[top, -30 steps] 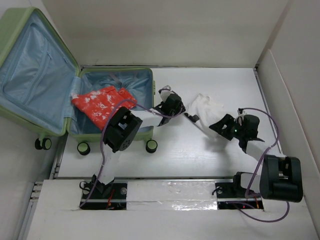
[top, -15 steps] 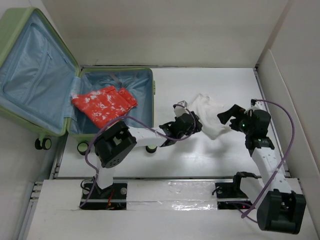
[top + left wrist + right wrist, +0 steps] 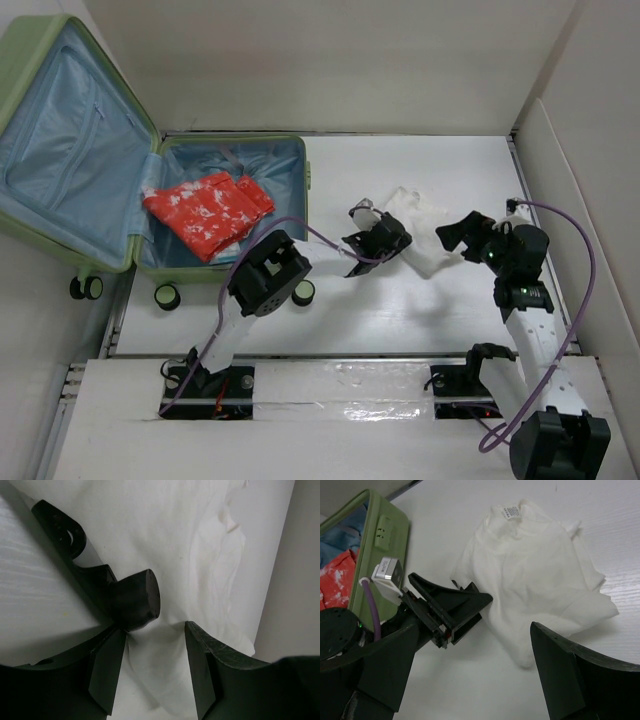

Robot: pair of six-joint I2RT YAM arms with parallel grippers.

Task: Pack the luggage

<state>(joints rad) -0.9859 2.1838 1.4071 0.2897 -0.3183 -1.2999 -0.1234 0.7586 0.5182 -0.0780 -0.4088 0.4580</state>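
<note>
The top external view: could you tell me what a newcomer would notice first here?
The luggage lies wide open at the far left, its blue lining showing, with a red-and-white garment in its right-hand half. At mid-table a crumpled white garment sits between the left claw and the right claw, both with jaws apart.

White table (image 3: 450, 160) w/ open luggage (image 3: 70, 140) & white garment (image 3: 420, 235) on it.
</note>
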